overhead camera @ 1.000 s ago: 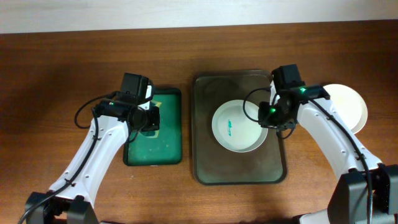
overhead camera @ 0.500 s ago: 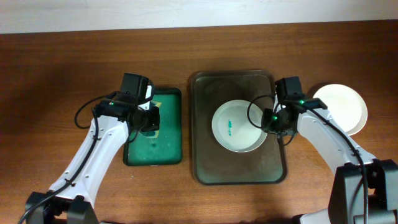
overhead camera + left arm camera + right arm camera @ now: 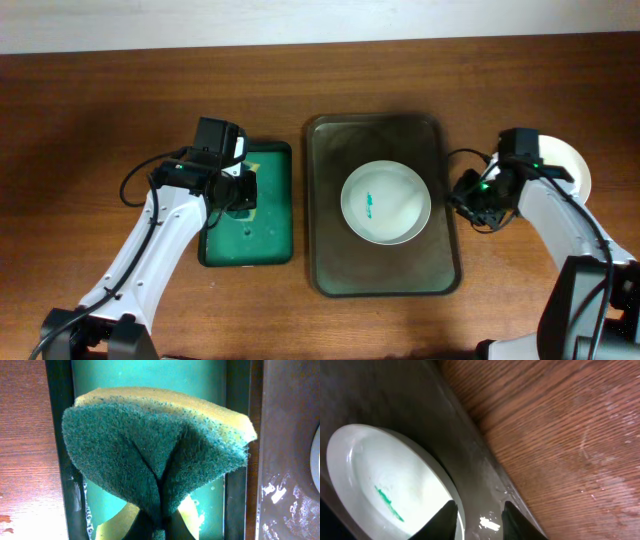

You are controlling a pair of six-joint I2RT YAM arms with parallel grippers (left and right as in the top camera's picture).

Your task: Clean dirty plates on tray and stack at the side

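A white plate (image 3: 386, 203) with a teal smear in its middle lies on the dark tray (image 3: 330, 250). My right gripper (image 3: 465, 206) hovers low at the tray's right edge, just right of the plate. In the right wrist view its jaws (image 3: 477, 522) stand open over the wet tray floor (image 3: 420, 405), holding nothing, with the plate's rim (image 3: 385, 480) by the left finger. My left gripper (image 3: 238, 190) is over the green tray (image 3: 262, 235), shut on a folded green-and-yellow sponge (image 3: 155, 450).
Another white plate (image 3: 572, 170) lies on the wooden table to the right of the tray, partly under my right arm. The green tray (image 3: 150, 372) is wet, with foam along its edge. Bare wood surrounds both trays.
My right gripper has drawn back to the right, from the plate's right rim to the tray's right edge. The plate stays on the tray. The left arm has not moved.
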